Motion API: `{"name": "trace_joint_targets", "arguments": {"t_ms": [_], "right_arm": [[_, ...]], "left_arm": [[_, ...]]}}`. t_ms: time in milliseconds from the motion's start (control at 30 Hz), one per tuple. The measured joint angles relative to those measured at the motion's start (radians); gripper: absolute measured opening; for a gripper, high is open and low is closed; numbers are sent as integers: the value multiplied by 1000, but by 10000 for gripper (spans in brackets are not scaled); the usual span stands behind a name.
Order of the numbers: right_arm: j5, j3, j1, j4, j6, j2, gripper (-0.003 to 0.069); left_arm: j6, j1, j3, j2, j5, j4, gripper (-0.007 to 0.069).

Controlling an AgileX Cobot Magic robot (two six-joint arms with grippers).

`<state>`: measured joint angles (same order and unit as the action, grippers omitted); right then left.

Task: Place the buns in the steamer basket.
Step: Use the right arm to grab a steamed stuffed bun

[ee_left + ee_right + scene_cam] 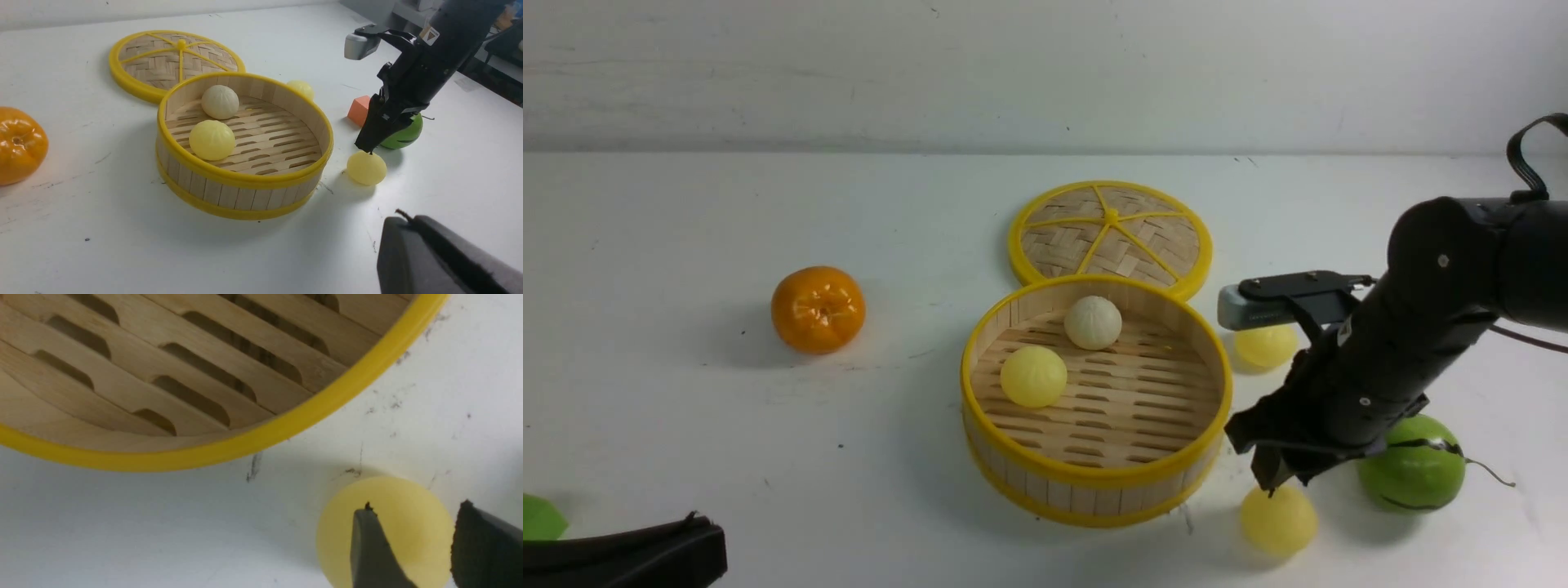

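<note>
The steamer basket (1094, 478) stands mid-table and holds a cream-white bun (1093, 322) and a pale yellow bun (1033, 376). A third bun (1264, 346) lies on the table behind the basket's right side. A fourth bun (1278, 521) lies at the basket's front right. My right gripper (1278, 482) is open just above this bun, its jaws apart over the bun's top; the right wrist view shows the bun (425, 539) between the fingers. My left gripper (698, 531) is shut and empty, raised at the front left.
A flat woven lid (1111, 233) lies behind the basket. An orange (818, 309) sits to the left. A green ball (1413, 465) lies right of my right gripper, with an orange cube (359, 110) behind it. A green object (539, 518) shows at the far left edge.
</note>
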<state>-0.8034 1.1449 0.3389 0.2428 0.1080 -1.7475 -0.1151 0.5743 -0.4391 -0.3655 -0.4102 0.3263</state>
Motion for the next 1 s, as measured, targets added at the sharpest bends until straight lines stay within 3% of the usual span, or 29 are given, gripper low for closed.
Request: {"name": "trace_joint_targets", "arguments": {"t_ms": [500,867,1000], "right_arm": [[27,5,0,-43,-10,-50,291],[-15,5,0,-43,-10,-50,162],[-27,5,0,-43,-10,-50,150]], "left_arm": [[-3,0,0,0,-28,36,-13],[-3,0,0,0,-28,37,-13],[-3,0,0,0,-28,37,-13]]}}
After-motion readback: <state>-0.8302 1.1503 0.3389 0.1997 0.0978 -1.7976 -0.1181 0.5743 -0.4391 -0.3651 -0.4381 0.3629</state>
